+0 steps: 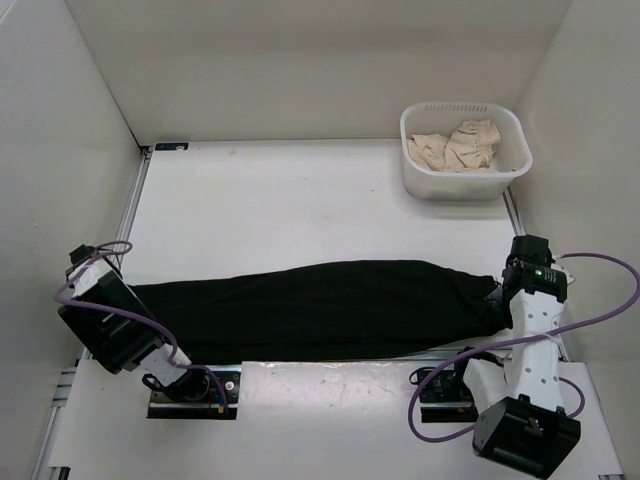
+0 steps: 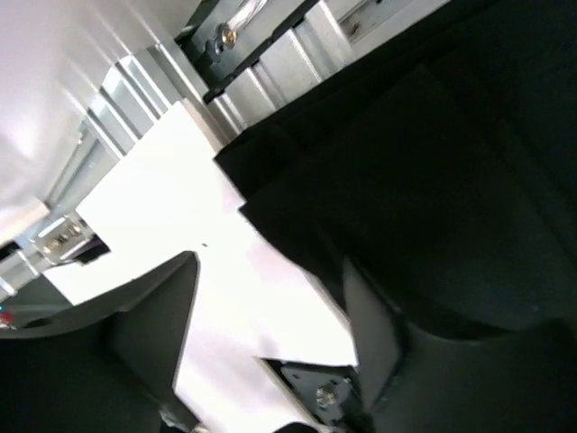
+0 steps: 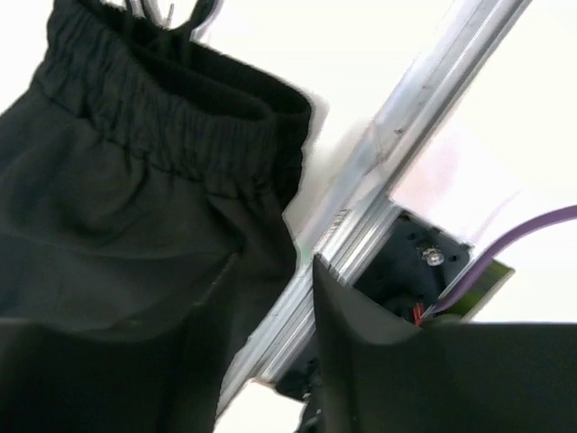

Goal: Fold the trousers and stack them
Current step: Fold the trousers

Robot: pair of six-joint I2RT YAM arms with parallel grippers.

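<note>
Closest in, low at the near-left corner: left arm (image 1: 105, 325), looped with a purple cable (image 1: 85, 275). Left gripper (image 2: 270, 280) released, fingers (image 2: 153, 316) spread wide, bare white table (image 1: 300, 210) showing between them, and the black cloth's end just beside one finger (touching or not, cannot tell).

Stretched from there along the near edge: the trousers (image 1: 320, 310), black and soft, laid flat as one long dark band, reaching from near the left edge almost to the right edge. Waistband (image 3: 162, 126) at the right end, gathered and elastic in the right wrist view. Just nearer than the cloth, between the two arm bases: a white strip (image 1: 330, 385).

At the near-right corner: right arm (image 1: 530, 330), white, trailing a second purple cable (image 1: 600, 300). Right gripper (image 3: 270, 334) down at the waist end of the trousers, likewise released, fingers apart, with an aluminium rail (image 3: 379, 180) seen through the gap.

Over in the far-right corner: a white basket (image 1: 450, 185) holding crumpled beige cloth (image 1: 460, 145), well apart from the trousers.
</note>
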